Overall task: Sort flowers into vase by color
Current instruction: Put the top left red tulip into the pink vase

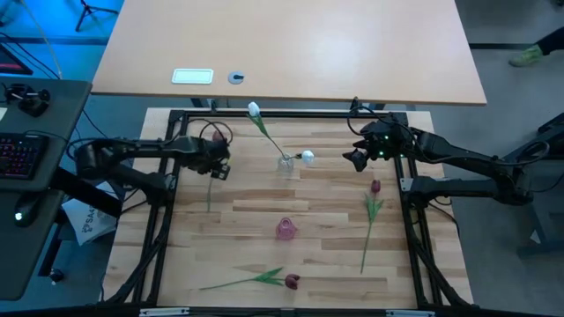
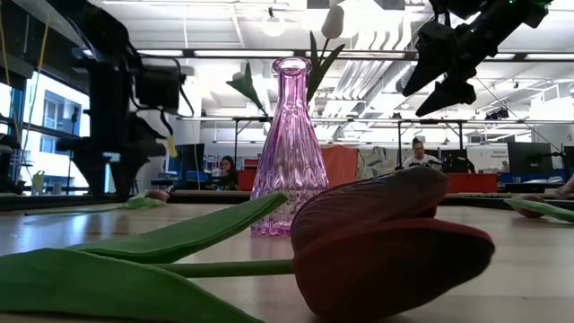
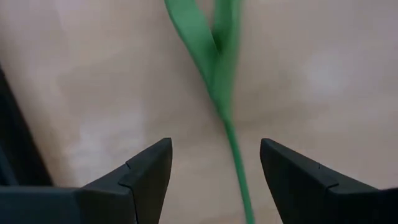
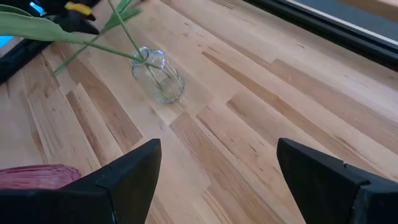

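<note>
My left gripper (image 1: 218,165) is open and points down over a tulip's green stem (image 1: 209,190) that lies flat on the table. In the left wrist view its fingers stand on either side of the stem (image 3: 233,143) without touching it, and the head is out of view past the top edge. My right gripper (image 1: 356,159) is open in the air, right of the clear vase (image 1: 286,163). That vase holds two white tulips (image 1: 254,109) by their stems (image 4: 127,37). A pink vase (image 1: 285,229) stands upright mid-table. Three dark red tulips (image 1: 375,187) (image 1: 291,282) lie flat on the table.
A black frame (image 1: 291,114) borders the wooden work surface. In the low view the near red tulip (image 2: 386,242) fills the foreground in front of the pink vase (image 2: 289,144). Bare wood lies between the two vases and between the pink vase and the right tulip's stem (image 1: 366,238).
</note>
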### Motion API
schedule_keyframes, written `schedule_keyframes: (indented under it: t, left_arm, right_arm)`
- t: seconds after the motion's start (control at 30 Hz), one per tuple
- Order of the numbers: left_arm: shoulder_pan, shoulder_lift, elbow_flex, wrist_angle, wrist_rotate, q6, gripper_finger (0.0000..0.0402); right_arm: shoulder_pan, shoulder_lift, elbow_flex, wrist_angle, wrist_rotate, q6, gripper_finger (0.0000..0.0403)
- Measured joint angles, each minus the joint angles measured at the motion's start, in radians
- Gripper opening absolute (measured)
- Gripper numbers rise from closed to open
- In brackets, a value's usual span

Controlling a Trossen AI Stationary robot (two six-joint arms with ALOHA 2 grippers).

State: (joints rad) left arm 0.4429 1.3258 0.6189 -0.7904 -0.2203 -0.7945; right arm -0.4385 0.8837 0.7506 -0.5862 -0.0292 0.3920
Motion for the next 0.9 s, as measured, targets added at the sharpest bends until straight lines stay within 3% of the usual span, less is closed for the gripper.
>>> schedule_keyframes:
  t: [0.2,0.4,0.5,0.7,0.9]
  left_arm:
    - [0.111,0.083,0.000,0.108,0.002,0.031,0.0232]
    - [0.153,0.146,0.009,0.124,0.063,0.098,0.0221]
    - [0.148,0.153,0.008,0.134,0.066,0.131,0.0180]
    - [0.130,0.117,0.002,0.155,0.081,0.180,0.0021]
    - [0.099,-0.072,-0.004,0.118,0.020,0.199,0.0005]
  right_arm:
    - [0.000,0.000,0.000,0.000,0.000,0.000,0.0316]
    - [0.000,0.000,0.000,-0.001,0.000,0.000,0.0316]
    - [0.000,0.000,0.000,-0.001,0.000,0.000,0.0316]
    - [0.000,0.000,0.000,-0.006,0.000,-0.006,0.0316]
    - [0.000,0.000,0.000,-0.011,-0.001,-0.007,0.0316]
